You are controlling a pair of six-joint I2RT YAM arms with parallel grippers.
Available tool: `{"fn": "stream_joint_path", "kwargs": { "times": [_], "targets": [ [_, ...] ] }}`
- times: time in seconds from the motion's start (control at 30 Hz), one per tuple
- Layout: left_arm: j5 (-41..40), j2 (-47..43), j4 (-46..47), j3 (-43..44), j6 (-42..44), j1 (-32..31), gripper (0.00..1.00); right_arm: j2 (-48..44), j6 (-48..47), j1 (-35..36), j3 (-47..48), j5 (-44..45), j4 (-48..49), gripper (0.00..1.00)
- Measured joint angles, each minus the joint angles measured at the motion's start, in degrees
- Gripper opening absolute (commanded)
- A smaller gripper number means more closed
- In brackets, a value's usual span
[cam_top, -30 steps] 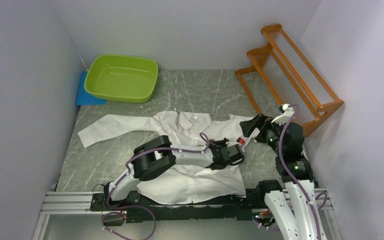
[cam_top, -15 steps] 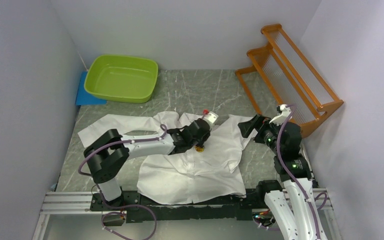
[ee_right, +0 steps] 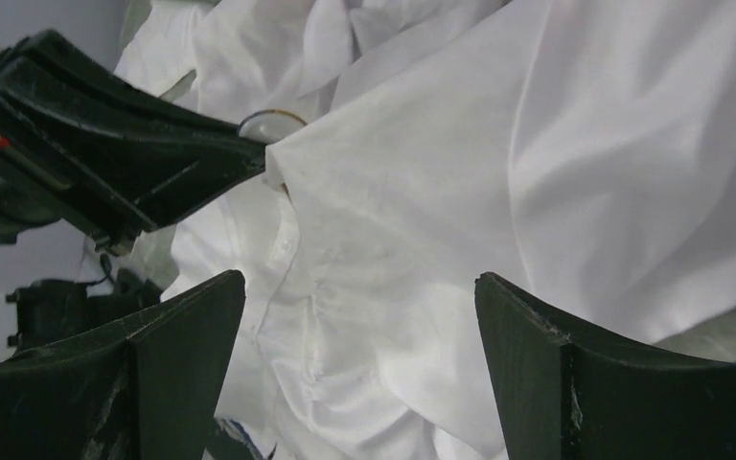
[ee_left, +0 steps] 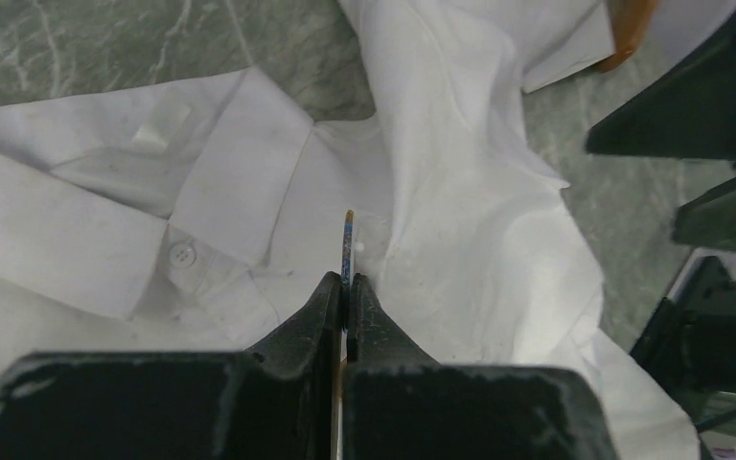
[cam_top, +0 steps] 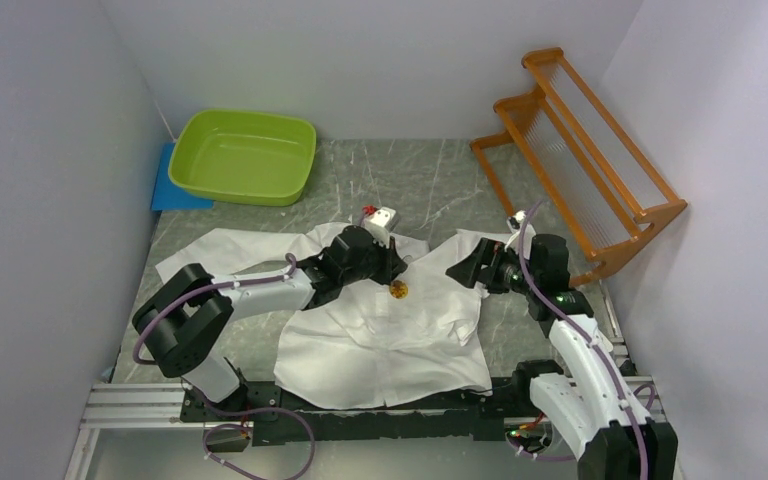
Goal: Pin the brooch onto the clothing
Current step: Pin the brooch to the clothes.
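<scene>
The clothing, a white shirt (cam_top: 400,340), lies spread on the grey table with its collar (ee_left: 240,163) at the far end. My left gripper (cam_top: 388,277) hovers over the chest just below the collar, shut on the brooch (cam_top: 398,290), a small round golden piece. In the left wrist view the brooch (ee_left: 347,235) shows edge-on, sticking out from the closed tips of the left gripper (ee_left: 346,283). My right gripper (cam_top: 465,272) stands open low over the shirt's right side; in its wrist view the right gripper (ee_right: 359,297) has only bunched fabric (ee_right: 537,144) between its fingers, facing the brooch (ee_right: 270,121).
A green basin (cam_top: 245,155) sits at the back left on a blue mat (cam_top: 165,190). An orange wooden rack (cam_top: 580,150) leans at the back right. White walls close in on both sides. A shirt button (ee_left: 183,254) lies near the collar.
My left arm rose and turned near the collar, carrying the brooch. My right arm moved left and down toward the shirt, its jaws still wide.
</scene>
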Motion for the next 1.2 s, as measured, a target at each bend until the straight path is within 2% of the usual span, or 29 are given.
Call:
{"fn": "stream_joint_path", "kwargs": {
  "times": [0.3,0.57,0.97,1.07,1.2],
  "targets": [
    [7.7,-1.0,7.1,-2.1,-2.6,3.2,0.03,6.1,-1.2,2.4,-0.5,-7.8,7.3,0.83],
    [12.1,-2.6,9.2,-2.6,-3.3,4.6,0.03,11.3,-4.2,9.4,1.0,-6.0,9.7,0.78],
    [16.6,-3.0,13.0,-2.8,-5.4,5.0,0.03,17.3,-6.8,15.8,5.9,0.5,10.2,0.45],
    [17.2,-3.0,14.2,-3.5,-6.2,5.3,0.03,17.9,-6.8,16.2,5.9,1.9,10.1,0.26],
    [18.0,-3.5,14.9,-4.6,-7.2,6.1,0.03,18.8,-6.9,16.5,6.1,3.6,9.7,0.23]
  ]
}}
